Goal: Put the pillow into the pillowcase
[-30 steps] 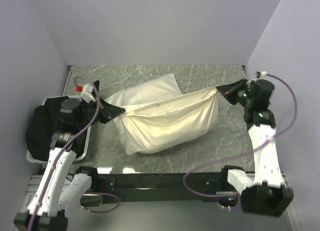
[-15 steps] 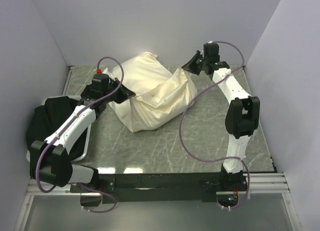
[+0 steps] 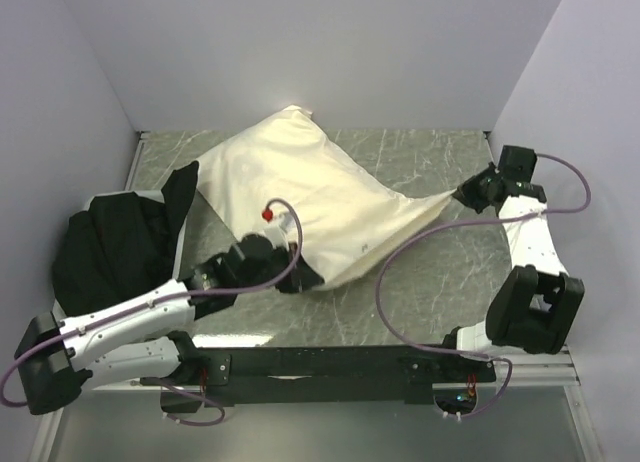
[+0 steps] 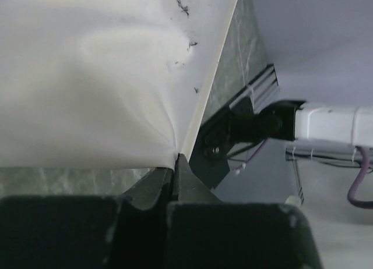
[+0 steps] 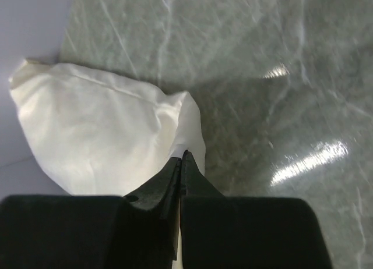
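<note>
Sprawling across grey-veined marble table (image 3: 425, 157), cream pillowcase (image 3: 320, 197), lilac walls (image 3: 330, 52)

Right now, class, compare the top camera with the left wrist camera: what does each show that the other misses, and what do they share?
Only the top view shows the right gripper pinching the right corner of the pillowcase, and the black cloth heap at the left. Only the left wrist view shows the fabric puckering into the closed fingertips. Both show the left gripper shut on the pillowcase.

Grey marbled surface (image 3: 440, 272): bulging pillowcase (image 3: 310, 197) lies diagonally across it, black cloth heap (image 3: 115, 247) at left edge.
</note>
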`<state>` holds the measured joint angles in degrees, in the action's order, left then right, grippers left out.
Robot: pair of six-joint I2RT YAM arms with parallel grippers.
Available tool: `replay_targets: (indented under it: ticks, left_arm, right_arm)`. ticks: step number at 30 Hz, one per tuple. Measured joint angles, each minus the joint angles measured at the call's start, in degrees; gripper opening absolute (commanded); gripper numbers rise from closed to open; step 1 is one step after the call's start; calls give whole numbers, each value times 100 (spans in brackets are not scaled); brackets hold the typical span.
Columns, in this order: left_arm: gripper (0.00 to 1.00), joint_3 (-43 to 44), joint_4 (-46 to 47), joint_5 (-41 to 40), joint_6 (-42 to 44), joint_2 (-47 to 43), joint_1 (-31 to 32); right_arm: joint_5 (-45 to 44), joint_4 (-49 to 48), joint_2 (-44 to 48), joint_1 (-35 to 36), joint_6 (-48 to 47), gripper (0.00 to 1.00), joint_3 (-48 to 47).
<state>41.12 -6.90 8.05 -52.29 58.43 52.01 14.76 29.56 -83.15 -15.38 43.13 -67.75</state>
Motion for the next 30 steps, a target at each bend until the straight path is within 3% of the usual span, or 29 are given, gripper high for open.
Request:
replay_targets:
  ticks: [8,13,19,20,24,26,27,30]
  left_arm:
    - [1,-927,13,-1029,-918,-229,2124]
    - [1,-977,168,-1650,-1611,450,3414]
    - [5,-643,367,-1917,-2074,1768,4118]
    - [7,-608,404,-1934,-2120,1943,4170]
    - [61,-570,422,-1897,-2273,2317,4308]
    - [68,-540,393,-1897,-2363,2343,4413]
    - [78,-485,363,-1912,-2389,2326,4463]
    - [83,-345,173,-2041,-2417,2133,4577]
  right_arm:
    - [-680,428,612,68,-17,0,1609]
    - [-1309,852,520,-4,-31,5,2218]
    - [-1888,1062,461,-289,-114,50,2326]
    - [-1961,1069,472,-337,-140,66,2328]
    - [-2293,994,581,-555,-219,80,2330]
    - [-2358,994,702,-603,-236,83,2330]
    - [-2374,999,778,-603,-256,83,2330]
    - [-2286,1008,1102,-577,-358,91,2317]
